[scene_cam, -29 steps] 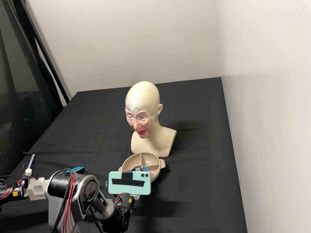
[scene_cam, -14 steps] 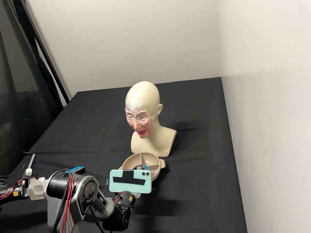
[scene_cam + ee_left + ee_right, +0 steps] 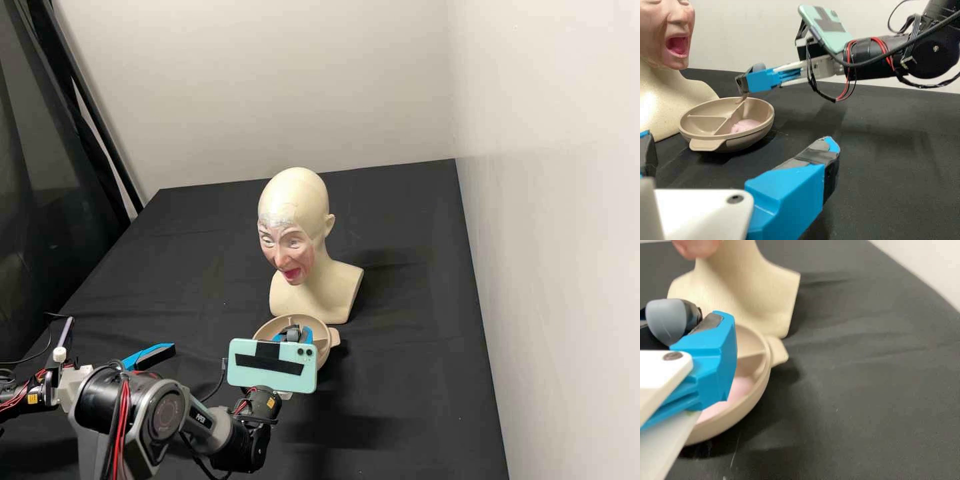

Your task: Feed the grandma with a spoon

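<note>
Fingers of my right gripper are clamped on the spoon. Its rounded grey handle end sticks up between them, and its thin stem drops from my fingertips toward the bowl. I cannot tell whether the tip touches anything. My left gripper is spread wide with nothing in it, low over the black bench and off to the left of my right one.

Just beyond my right fingertips stands the grandma head, upright on its bust with the mouth open, facing back toward me. The bowl, tan and divided, sits directly under my right gripper, just beside the bust's base. A mint-green phone with a black strip across it rides on my right wrist, behind the fingers. Pink food lies in the bowl compartment nearest my right gripper.
</note>
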{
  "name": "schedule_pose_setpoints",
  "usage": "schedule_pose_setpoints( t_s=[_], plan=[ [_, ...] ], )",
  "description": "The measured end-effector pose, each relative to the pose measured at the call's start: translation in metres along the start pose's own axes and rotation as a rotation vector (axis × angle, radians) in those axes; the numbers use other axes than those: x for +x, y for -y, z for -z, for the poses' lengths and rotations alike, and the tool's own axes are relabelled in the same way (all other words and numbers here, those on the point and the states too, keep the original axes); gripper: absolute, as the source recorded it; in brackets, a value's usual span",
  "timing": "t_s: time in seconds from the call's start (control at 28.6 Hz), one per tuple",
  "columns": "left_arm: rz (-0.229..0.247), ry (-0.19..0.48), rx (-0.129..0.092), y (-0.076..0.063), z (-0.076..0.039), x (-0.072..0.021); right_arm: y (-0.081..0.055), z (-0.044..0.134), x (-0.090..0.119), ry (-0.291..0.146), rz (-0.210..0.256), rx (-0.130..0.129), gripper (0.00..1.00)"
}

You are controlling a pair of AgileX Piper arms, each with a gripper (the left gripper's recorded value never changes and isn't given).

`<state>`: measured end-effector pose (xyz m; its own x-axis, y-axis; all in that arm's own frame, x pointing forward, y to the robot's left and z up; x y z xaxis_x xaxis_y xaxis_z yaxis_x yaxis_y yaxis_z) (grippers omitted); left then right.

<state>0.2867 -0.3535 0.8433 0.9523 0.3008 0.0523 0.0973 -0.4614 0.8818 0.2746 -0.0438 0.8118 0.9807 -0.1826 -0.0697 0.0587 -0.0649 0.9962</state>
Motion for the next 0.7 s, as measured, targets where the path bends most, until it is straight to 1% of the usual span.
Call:
schedule_pose_setpoints(
  t_s=[0.14,0.38,0.7],
  plan=[
    [0.0,0.0,0.0,0.0,0.0,0.0,-0.006,0.003,-0.001,-0.013,-0.024,0.02,0.0],
    [0.0,0.0,0.0,0.0,0.0,0.0,-0.012,0.008,-0.002,-0.037,-0.037,0.034,0.0],
    [0.0,0.0,0.0,0.0,0.0,0.0,-0.026,0.023,0.0,-0.094,-0.082,0.026,0.0]
  ],
)
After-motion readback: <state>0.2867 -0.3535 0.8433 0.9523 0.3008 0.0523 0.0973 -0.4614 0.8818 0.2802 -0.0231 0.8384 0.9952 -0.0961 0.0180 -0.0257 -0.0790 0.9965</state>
